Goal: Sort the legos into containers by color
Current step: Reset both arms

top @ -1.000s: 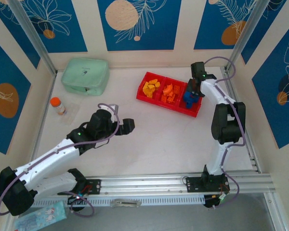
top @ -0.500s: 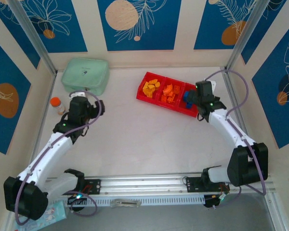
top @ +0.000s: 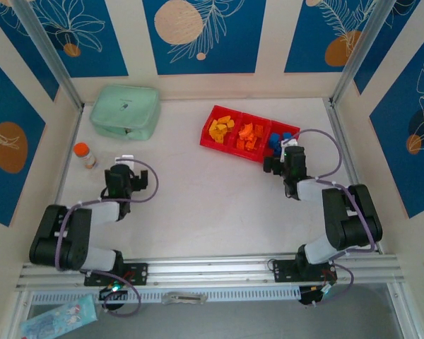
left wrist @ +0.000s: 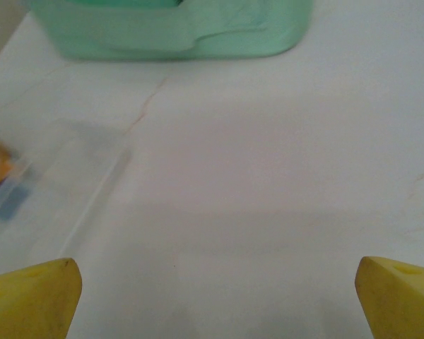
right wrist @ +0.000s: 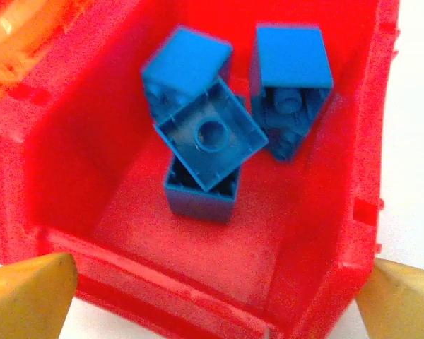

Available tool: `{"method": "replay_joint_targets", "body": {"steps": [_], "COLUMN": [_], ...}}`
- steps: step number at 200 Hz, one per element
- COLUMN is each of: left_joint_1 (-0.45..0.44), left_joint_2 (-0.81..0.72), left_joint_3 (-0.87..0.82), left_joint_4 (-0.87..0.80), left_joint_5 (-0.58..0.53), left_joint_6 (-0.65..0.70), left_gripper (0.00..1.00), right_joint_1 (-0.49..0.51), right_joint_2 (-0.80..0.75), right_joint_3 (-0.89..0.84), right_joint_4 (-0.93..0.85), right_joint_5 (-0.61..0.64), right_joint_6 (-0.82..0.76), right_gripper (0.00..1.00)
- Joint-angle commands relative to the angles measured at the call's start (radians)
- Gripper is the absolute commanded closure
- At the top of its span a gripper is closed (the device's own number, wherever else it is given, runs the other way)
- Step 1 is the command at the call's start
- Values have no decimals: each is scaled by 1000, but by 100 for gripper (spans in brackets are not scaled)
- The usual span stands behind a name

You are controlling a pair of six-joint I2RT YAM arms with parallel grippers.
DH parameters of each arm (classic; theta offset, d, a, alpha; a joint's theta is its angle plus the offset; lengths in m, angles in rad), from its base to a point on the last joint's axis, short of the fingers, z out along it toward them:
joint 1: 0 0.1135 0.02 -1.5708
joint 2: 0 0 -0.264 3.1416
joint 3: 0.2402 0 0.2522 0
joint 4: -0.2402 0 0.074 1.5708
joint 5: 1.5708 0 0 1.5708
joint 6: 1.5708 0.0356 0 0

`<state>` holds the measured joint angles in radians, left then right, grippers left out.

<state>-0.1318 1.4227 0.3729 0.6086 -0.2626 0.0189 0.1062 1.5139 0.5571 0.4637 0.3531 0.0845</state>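
Right gripper (right wrist: pixel 212 296): jaws spread wide and empty; yellow tips sit either side of the near wall of the tray's right compartment.
Left gripper (left wrist: pixel 212 300): jaws apart, holding nothing, low over bare table.
Blue legos (right wrist: pixel 210 134): four counted from the right wrist, tumbled together in the right compartment; one lies hollow side up across the others.
Red-orange legos (top: pixel 249 135): middle compartment.
Yellow-orange legos (top: pixel 221 128): left compartment.
Red tray (top: pixel 205 138): far right of the table, set at a slant, just beyond the right gripper.
Mint-green case (top: pixel 126 111): far left corner, ahead of the left gripper and apart from it.
Orange-capped bottle (top: pixel 85 155): upright near the left wall, beside the left gripper; a blur at the left edge of the left wrist view.
Table (top: pixel 198 205): white, faintly veined.
Surround: cream walls with blue leaf-print panels; a metal rail at the near edge carries both arm bases.
Obstructions: nothing between either gripper and the tray.
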Motion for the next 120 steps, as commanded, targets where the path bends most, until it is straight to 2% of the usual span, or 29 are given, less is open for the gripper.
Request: {"method": "replay_joint_targets", "body": {"steps": [1,14,18,24,27,33,41,48,57,65,82,120], "left_joint_1": [9,17,19,21,21,21,22,32,35,35,35,35], "left_joint_2": [72,124,142,162,154,137,144,146,142,147,146,144], "left_joint_3": [23,-36,-53,-65,-63,-43,-9,-7,-7,-12,-15,-14], "left_joint_4": [237,390,441,501,487,412,354,361,349,372,376,372], "left_joint_5": [142,147,150,145,145,134,96,104,72,64,57,51], "left_joint_6": [70,62,61,65,62,54,40,29,10,15,13,10], "left_gripper": [1,1,1,1,1,1,1,1,1,1,1,1], "right_joint_1": [-92,-98,-95,-93,-103,-128,-120,-99,-95,-84,-109,-103], "right_joint_2": [-28,25,24,6,1,14,15,5,10,4,4,10], "right_joint_3": [-139,-207,-189,-130,-113,-139,-142,-132,-152,-145,-136,-134], "right_joint_4": [312,507,469,316,277,355,363,320,370,345,326,334], "right_joint_5": [-244,-279,-280,-268,-280,-327,-303,-250,-241,-222,-282,-271], "right_joint_6": [10,10,3,1,9,26,25,13,11,5,17,9], "right_gripper": [1,1,1,1,1,1,1,1,1,1,1,1]}}
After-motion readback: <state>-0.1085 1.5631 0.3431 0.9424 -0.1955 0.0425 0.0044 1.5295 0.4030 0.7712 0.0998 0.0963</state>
